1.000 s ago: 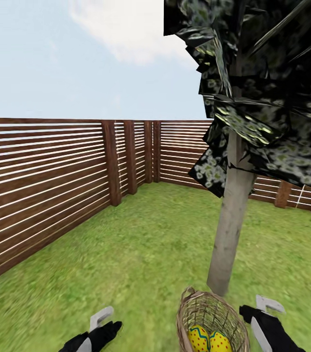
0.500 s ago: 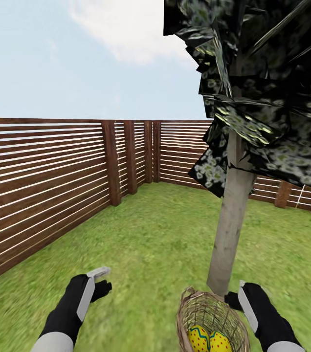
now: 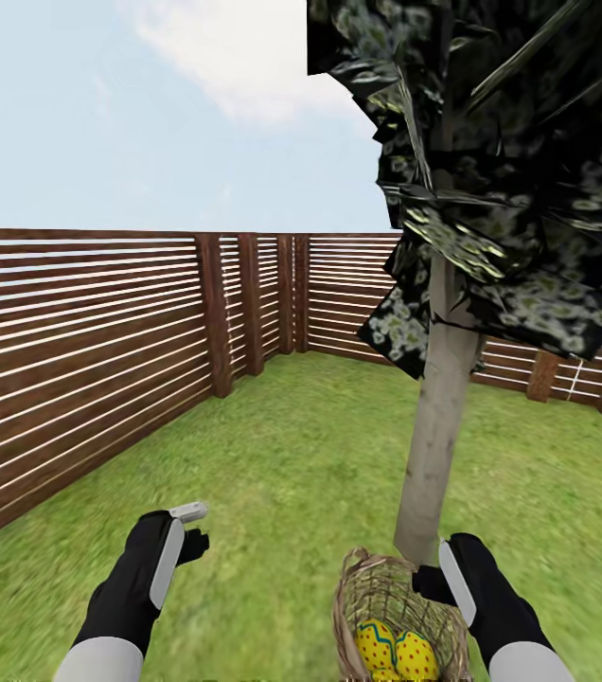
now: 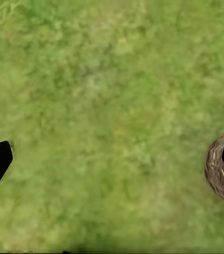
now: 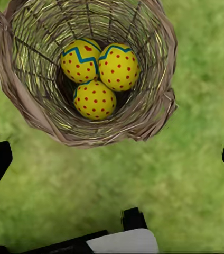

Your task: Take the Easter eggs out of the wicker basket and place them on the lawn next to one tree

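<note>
Fenced garden, mottled green lawn (image 3: 292, 455)

Three Easter eggs (image 5: 95, 71) are held in the wicker basket (image 5: 33, 106) at the tree's (image 3: 438, 398) 6 o'clock; both end effectors' (image 5: 112, 161) fingers are spread apart.

Open lawn (image 3: 282, 455) left of basket (image 5: 143, 114), tree (image 3: 429, 455) just behind it, basket mouth unobstructed above eggs (image 5: 95, 71)

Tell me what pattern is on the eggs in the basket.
Yellow Easter eggs with red dots, some with blue zigzag bands; clearest in the right wrist view.

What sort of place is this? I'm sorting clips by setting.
A fenced garden, rendered in simulation: mottled green lawn, a dark slatted wooden fence around it, and a pale-trunked tree under open sky.
</note>
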Robot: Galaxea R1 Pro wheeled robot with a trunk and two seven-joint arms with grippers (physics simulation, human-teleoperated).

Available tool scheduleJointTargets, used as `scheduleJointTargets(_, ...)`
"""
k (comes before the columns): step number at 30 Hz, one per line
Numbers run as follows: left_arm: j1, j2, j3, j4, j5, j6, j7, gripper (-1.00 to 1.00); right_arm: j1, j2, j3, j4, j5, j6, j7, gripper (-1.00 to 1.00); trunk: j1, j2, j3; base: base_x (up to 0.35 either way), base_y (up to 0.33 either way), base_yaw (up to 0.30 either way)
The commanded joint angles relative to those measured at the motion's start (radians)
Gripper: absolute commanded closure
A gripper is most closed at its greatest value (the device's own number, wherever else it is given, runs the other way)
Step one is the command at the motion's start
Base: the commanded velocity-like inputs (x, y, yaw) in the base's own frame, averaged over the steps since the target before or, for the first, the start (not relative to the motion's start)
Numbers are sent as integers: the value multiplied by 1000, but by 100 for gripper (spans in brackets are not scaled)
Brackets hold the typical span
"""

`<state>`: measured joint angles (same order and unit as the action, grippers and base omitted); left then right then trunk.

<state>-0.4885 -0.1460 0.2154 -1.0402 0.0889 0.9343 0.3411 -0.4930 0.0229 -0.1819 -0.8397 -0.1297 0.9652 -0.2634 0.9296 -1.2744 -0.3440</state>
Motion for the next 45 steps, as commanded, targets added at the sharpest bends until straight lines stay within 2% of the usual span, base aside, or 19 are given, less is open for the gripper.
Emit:
scheduleJointTargets(1,-1,-1,3,-1,6,3,22,-100,-1,4,-2,3,-10,4,-8,-100,0,-1,-1,-196,-243,0)
scheduleJointTargets(5,0,-2,4,-1,-6,3,78,-100,-1,27,2,24,-9,9,-9,-100,0,-1,-1,-178,-274,0)
scheduleJointTargets(7,0,-2,3,-1,-8,2,88,-100,-1,39,21,27,-5,9,-9,-100,0,-1,-1,-164,-290,0)
scheduleJointTargets(12,-1,-2,4,-1,-10,1,94,-100,-1,50,113,29,2,4,-9,-100,0,-1,-3,-157,-297,79)
scheduleJointTargets(16,-1,-3,5,-1,-9,0,93,-100,-1,52,140,30,3,3,-8,-100,0,-1,-5,-154,-299,225)
scheduleJointTargets(28,0,-3,6,0,-6,-2,93,-100,-1,54,152,31,1,3,-8,-100,0,-1,-12,-154,-256,270)
scheduleJointTargets(45,0,-3,7,0,-3,-2,96,-100,-1,62,159,30,0,3,-8,-100,0,-1,-21,152,-224,277)
